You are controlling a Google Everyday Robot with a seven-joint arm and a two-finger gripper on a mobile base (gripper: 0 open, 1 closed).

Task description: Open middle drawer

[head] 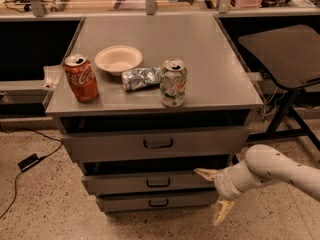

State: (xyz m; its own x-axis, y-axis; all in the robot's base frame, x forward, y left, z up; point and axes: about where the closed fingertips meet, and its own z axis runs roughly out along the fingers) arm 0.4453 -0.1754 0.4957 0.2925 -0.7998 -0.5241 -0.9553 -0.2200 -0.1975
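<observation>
A grey metal cabinet has three drawers stacked in front. The middle drawer (125, 182) has a medium-height front panel and a small dark loop handle (158, 182) at its centre; it looks partly open. My gripper (214, 196) is open at the drawer's right end, well to the right of the handle. One fingertip (202, 173) lies at the top right of the middle drawer's front, the other fingertip (220, 218) points down beside the bottom drawer (125, 202). The taller top drawer (115, 145) is above.
On the cabinet top (210, 59) stand a red cola can (81, 78), a white bowl (118, 59), a crushed foil wrapper (140, 77) and a green-white can (173, 83). A dark chair (280, 51) stands to the right. A black cable and plug (27, 162) lie on the floor left.
</observation>
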